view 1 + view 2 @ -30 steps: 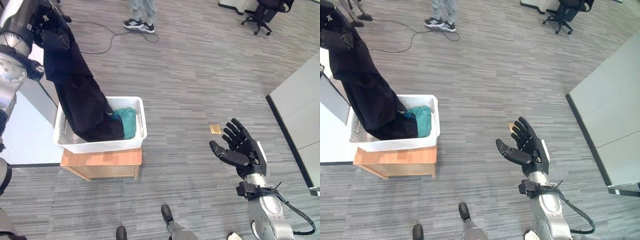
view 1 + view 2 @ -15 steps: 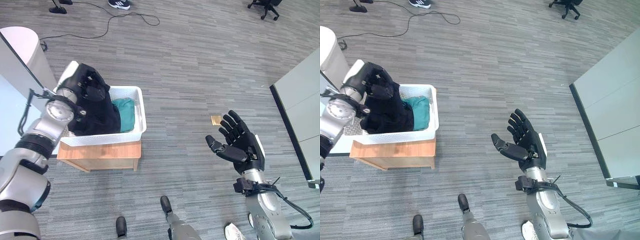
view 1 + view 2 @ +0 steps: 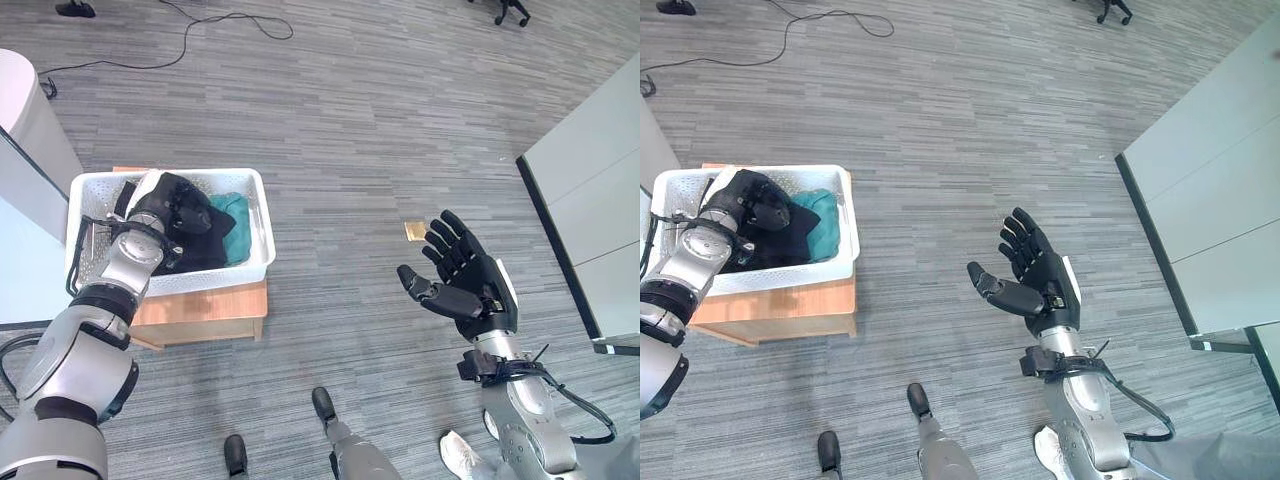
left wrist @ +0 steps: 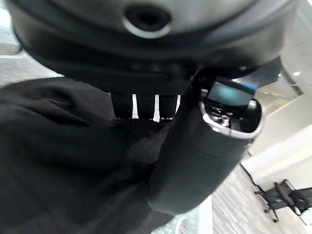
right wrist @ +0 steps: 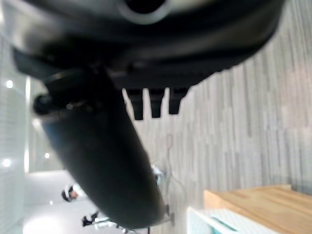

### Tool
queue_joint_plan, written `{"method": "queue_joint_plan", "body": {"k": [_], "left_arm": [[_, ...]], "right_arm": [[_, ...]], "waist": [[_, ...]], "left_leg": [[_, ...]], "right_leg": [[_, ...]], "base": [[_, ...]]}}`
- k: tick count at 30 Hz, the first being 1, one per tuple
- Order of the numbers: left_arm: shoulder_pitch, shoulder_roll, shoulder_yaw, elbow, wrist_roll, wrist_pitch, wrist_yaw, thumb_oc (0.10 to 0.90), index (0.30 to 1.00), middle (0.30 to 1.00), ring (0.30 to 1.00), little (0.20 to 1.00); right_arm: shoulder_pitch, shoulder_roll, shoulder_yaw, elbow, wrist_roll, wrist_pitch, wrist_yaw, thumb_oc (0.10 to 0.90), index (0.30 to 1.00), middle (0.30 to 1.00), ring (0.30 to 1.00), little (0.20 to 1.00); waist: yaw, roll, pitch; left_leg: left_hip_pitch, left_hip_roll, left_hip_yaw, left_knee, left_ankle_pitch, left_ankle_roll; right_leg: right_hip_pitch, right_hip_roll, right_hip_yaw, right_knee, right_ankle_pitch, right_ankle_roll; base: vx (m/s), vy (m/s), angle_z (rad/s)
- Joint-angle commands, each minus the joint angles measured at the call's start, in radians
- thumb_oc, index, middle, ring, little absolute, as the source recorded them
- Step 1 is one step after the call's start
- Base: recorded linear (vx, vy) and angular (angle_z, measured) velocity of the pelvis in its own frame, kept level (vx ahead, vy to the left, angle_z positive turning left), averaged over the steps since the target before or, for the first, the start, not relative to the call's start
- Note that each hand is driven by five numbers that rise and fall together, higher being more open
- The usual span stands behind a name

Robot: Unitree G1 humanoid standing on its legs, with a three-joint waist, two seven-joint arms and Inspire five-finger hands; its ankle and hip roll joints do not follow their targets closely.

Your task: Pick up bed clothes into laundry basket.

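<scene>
Black cloth, your dark garment (image 3: 205, 245), now lies bundled inside the white laundry basket (image 3: 255, 215) beside a teal piece (image 3: 232, 215); a second ago it hung full length from your raised arm with only its lower end in the basket. Your left hand (image 3: 175, 205) has come down with it and sits on the heap, fingers curled into the fabric. So the drop is nearly done; you likely only need to let go. Your right hand (image 3: 462, 285) hovers spread and empty over the grey floor (image 3: 380, 130), well apart from the basket on its wooden stand (image 3: 205, 310).
</scene>
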Motion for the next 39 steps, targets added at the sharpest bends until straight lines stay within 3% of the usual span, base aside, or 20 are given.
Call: {"method": "queue_joint_plan", "body": {"k": [1, 4, 5, 6, 8, 10, 11, 15, 16, 17, 18, 21, 23, 25, 29, 31, 36, 38, 39], "left_arm": [[-0.181, 0.117, 0.052, -0.055, 0.021, -0.07, 0.045, 0.8, 0.9, 0.9, 0.9, 0.9], [-0.213, 0.222, -0.018, -0.288, -0.022, -0.115, 0.039, 0.8, 0.9, 0.9, 0.9, 0.9], [-0.212, 0.226, -0.018, -0.292, -0.024, -0.114, 0.039, 0.8, 0.9, 0.9, 0.9, 0.9], [-0.214, 0.302, -0.046, -0.441, -0.066, -0.151, 0.027, 0.8, 0.9, 0.9, 0.9, 0.9], [-0.202, 0.388, -0.031, -0.589, -0.109, -0.191, 0.045, 0.8, 0.9, 0.9, 0.9, 0.9], [-0.155, 0.436, 0.03, -0.689, -0.14, -0.21, 0.063, 0.8, 0.9, 0.9, 0.9, 0.9], [-0.12, 0.485, 0.102, -0.807, -0.191, -0.25, 0.086, 0.8, 0.9, 0.9, 0.9, 0.9], [0.018, 0.525, 0.293, -0.952, -0.234, -0.289, 0.124, 0.8, 0.9, 0.9, 0.9, 0.9], [0.091, 0.526, 0.38, -0.998, -0.24, -0.3, 0.14, 0.8, 0.9, 0.9, 0.9, 0.9], [0.206, 0.494, 0.497, -1.06, -0.275, -0.319, 0.149, 0.8, 0.9, 0.9, 0.9, 0.9], [0.271, 0.489, 0.559, -1.084, -0.272, -0.315, 0.147, 0.8, 0.9, 0.9, 0.9, 0.9], [0.55, 0.415, 0.782, -1.215, -0.285, -0.315, 0.104, 0.8, 0.9, 0.9, 0.9, 0.9], [0.749, 0.305, 0.921, -1.288, -0.3, -0.313, 0.077, 0.8, 0.9, 0.9, 0.9, 0.9], [0.927, 0.097, 0.984, -1.338, -0.329, -0.298, 0.037, 0.8, 0.9, 0.9, 0.9, 0.9], [1.105, -0.169, 0.948, -1.358, -0.408, -0.24, -0.034, 0.8, 0.9, 0.9, 0.9, 0.9], [1.162, -0.298, 0.865, -1.337, -0.51, -0.213, -0.08, 0.8, 0.9, 0.9, 0.9, 0.9], [1.203, -0.436, 0.698, -1.238, -0.595, -0.144, -0.146, 0.8, 0.9, 0.9, 0.9, 0.9], [1.208, -0.453, 0.686, -1.224, -0.605, -0.14, -0.149, 0.8, 0.9, 0.9, 0.9, 0.9], [1.187, -0.451, 0.67, -1.223, -0.593, -0.142, -0.148, 0.8, 0.9, 0.9, 0.9, 0.9]], "right_arm": [[-0.085, -0.053, -0.129, -0.072, 0.023, -0.118, 0.005, 0.8, 0.9, 0.9, 0.9, 0.9], [-0.086, -0.062, -0.143, -0.069, 0.019, -0.115, 0.01, 0.8, 0.9, 0.9, 0.9, 0.9], [-0.087, -0.061, -0.143, -0.069, 0.019, -0.115, 0.01, 0.8, 0.9, 0.9, 0.9, 0.9], [-0.084, -0.063, -0.151, -0.069, 0.018, -0.114, 0.018, 0.8, 0.9, 0.9, 0.9, 0.9], [-0.081, -0.057, -0.158, -0.068, 0.012, -0.115, 0.022, 0.8, 0.9, 0.9, 0.9, 0.9], [-0.085, -0.054, -0.155, -0.058, 0.0, -0.115, 0.018, 0.8, 0.9, 0.9, 0.9, 0.9], [-0.085, -0.048, -0.159, -0.049, 0.0, -0.115, 0.022, 0.8, 0.9, 0.9, 0.9, 0.9], [-0.077, -0.041, -0.154, -0.043, -0.003, -0.105, 0.036, 0.8, 0.9, 0.9, 0.9, 0.9], [-0.071, -0.035, -0.155, -0.042, -0.012, -0.099, 0.039, 0.8, 0.9, 0.9, 0.9, 0.9], [-0.064, -0.013, -0.163, -0.037, -0.023, -0.089, 0.038, 0.8, 0.9, 0.9, 0.9, 0.9], [-0.066, -0.027, -0.153, -0.038, -0.024, -0.088, 0.037, 0.8, 0.9, 0.9, 0.9, 0.9], [-0.063, -0.018, -0.161, -0.047, -0.038, -0.068, 0.049, 0.8, 0.9, 0.9, 0.9, 0.9], [-0.071, -0.01, -0.158, -0.054, -0.039, -0.061, 0.055, 0.8, 0.9, 0.9, 0.9, 0.9], [-0.081, 0.015, -0.165, -0.062, -0.046, -0.05, 0.052, 0.8, 0.9, 0.9, 0.9, 0.9], [-0.078, 0.055, -0.145, -0.078, -0.028, -0.037, 0.064, 0.8, 0.9, 0.9, 0.9, 0.9], [-0.089, 0.129, -0.1, -0.058, 0.075, -0.049, 0.089, 0.8, 0.9, 0.9, 0.9, 0.9], [-0.034, 0.249, 0.062, 0.082, 0.163, -0.028, 0.141, 0.8, 0.9, 0.9, 0.9, 0.9], [-0.026, 0.252, 0.084, 0.092, 0.153, -0.023, 0.145, 0.8, 0.9, 0.9, 0.9, 0.9], [-0.036, 0.238, 0.116, 0.099, 0.116, -0.026, 0.153, 0.8, 0.9, 0.9, 0.9, 0.9]], "waist": [[0.014, 0.063, 0.005], [0.04, 0.092, 0.005], [0.039, 0.091, 0.006], [0.056, 0.108, 0.003], [0.078, 0.117, 0.0], [0.09, 0.122, -0.004], [0.11, 0.125, -0.009], [0.131, 0.126, -0.018], [0.141, 0.124, -0.022], [0.167, 0.112, -0.024], [0.155, 0.123, -0.027], [0.183, 0.123, -0.034], [0.195, 0.125, -0.042], [0.221, 0.116, -0.047], [0.248, 0.114, -0.059], [0.267, 0.115, -0.063], [0.289, 0.13, -0.081], [0.293, 0.134, -0.081], [0.31, 0.138, -0.07]], "left_leg": [[-0.027, -0.054, -0.155, -0.001, -0.011, 0.04], [-0.027, -0.061, -0.172, -0.001, -0.009, 0.04], [-0.027, -0.061, -0.173, -0.001, -0.009, 0.04], [-0.024, -0.065, -0.183, -0.001, -0.008, 0.039], [-0.023, -0.069, -0.194, -0.001, -0.008, 0.037], [-0.024, -0.07, -0.204, -0.001, -0.006, 0.036], [-0.026, -0.071, -0.212, -0.001, -0.004, 0.034], [-0.026, -0.071, -0.224, -0.001, -0.003, 0.032], [-0.026, -0.072, -0.229, -0.001, -0.003, 0.032], [-0.026, -0.072, -0.235, -0.001, -0.003, 0.031], [-0.024, -0.072, -0.233, -0.001, -0.004, 0.032], [-0.019, -0.075, -0.243, -0.001, -0.004, 0.032], [-0.019, -0.078, -0.251, -0.001, -0.003, 0.032], [-0.023, -0.083, -0.26, -0.001, 0.002, 0.033], [-0.019, -0.092, -0.276, -0.001, 0.005, 0.039], [-0.014, -0.096, -0.283, -0.001, 0.007, 0.044], [0.01, -0.102, -0.291, -0.001, 0.007, 0.052], [0.02, -0.102, -0.293, 0.003, 0.002, 0.055], [0.006, -0.105, -0.302, 0.072, -0.022, 0.059]], "right_leg": [[0.084, 0.092, -0.038, -0.012, -0.112, 0.05], [0.092, 0.082, -0.054, -0.012, -0.119, 0.05], [0.093, 0.082, -0.054, -0.012, -0.12, 0.05], [0.098, 0.077, -0.058, -0.012, -0.124, 0.05], [0.103, 0.073, -0.067, -0.012, -0.129, 0.049], [0.106, 0.07, -0.076, -0.012, -0.132, 0.048], [0.108, 0.067, -0.085, -0.012, -0.134, 0.046], [0.113, 0.064, -0.099, -0.012, -0.139, 0.043], [0.116, 0.063, -0.104, -0.012, -0.141, 0.041], [0.121, 0.063, -0.111, -0.012, -0.144, 0.037], [0.122, 0.063, -0.109, -0.012, -0.145, 0.037], [0.133, 0.06, -0.122, -0.012, -0.15, 0.03], [0.14, 0.056, -0.133, -0.012, -0.152, 0.025], [0.147, 0.048, -0.154, -0.012, -0.155, 0.018], [0.166, 0.038, -0.186, -0.012, -0.156, 0.008], [0.174, 0.035, -0.196, -0.012, -0.154, 0.004], [0.204, 0.025, -0.224, -0.008, -0.167, 0.001], [0.213, 0.024, -0.225, 0.004, -0.174, -0.002], [0.202, 0.015, -0.234, 0.09, -0.208, -0.008]], "base": [[0.0, 0.0, 0.0], [0.0, 0.0, 0.0], [0.03, -0.007, 0.04], [0.02, -0.01, 0.05], [0.02, -0.01, 0.06], [0.01, -0.016, 0.21], [0.0, -0.028, 0.22], [0.01, -0.034, 0.11], [0.02, -0.041, 0.08], [0.02, -0.041, 0.05], [0.01, -0.031, 0.03], [0.01, -0.01, 0.06], [0.0, -0.011, 0.15], [-0.03, -0.009, 0.14], [-0.02, -0.012, 0.26], [-0.03, 0.009, 0.36], [-0.01, 0.019, 0.26], [-0.02, 0.007, 0.24], [-0.08, -0.025, 0.17]]}}
